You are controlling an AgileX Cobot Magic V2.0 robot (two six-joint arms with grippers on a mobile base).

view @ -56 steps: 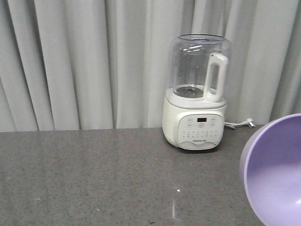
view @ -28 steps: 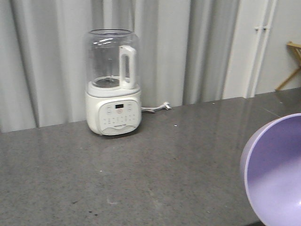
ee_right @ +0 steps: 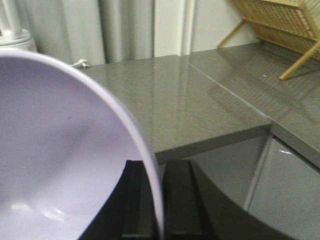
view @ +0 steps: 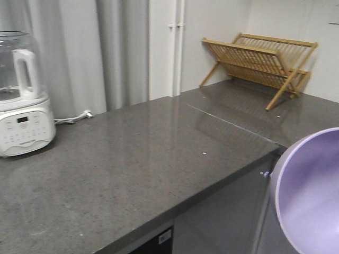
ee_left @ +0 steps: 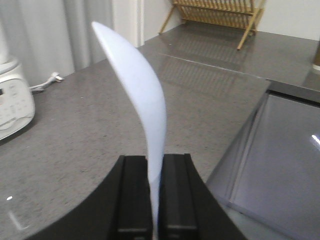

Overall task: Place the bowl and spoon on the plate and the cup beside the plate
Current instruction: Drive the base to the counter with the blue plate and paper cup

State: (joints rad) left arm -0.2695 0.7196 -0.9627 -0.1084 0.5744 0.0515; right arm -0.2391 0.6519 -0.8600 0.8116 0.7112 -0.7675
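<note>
You have one bowl (view: 312, 196) in play, lavender and plain. It sits at the lower right of the front view, tipped so that its open side faces the camera. Its inside shows only smooth purple with a few pale glints. In the right wrist view the same bowl fills the left half of the frame. The two black fingers (ee_right: 177, 200) of your right gripper (ee_right: 159, 170) are clamped on its rim, one inside the wall and one outside.

You have one plate (ee_left: 145, 95), pale blue-white and seen edge-on. It rises as a curved sliver from the bottom centre of the left wrist view to the upper left. The two fingers (ee_left: 134, 190) of your left gripper (ee_left: 155, 165) are pressed tight on its lower end, and it is held up off the worktop (view: 132, 159).

On the grey speckled worktop you can count one white blender (view: 21, 106) at the left edge of the front view. Its clear jug is see-through and has a white handle. The front panel carries a small dark display and rows of buttons, and the lettering there is too small to read. One white cord with a plug (view: 74, 117) lies just beside it. One folding wooden dish rack (view: 259, 63) stands at the upper right, well apart from the blender.
</note>
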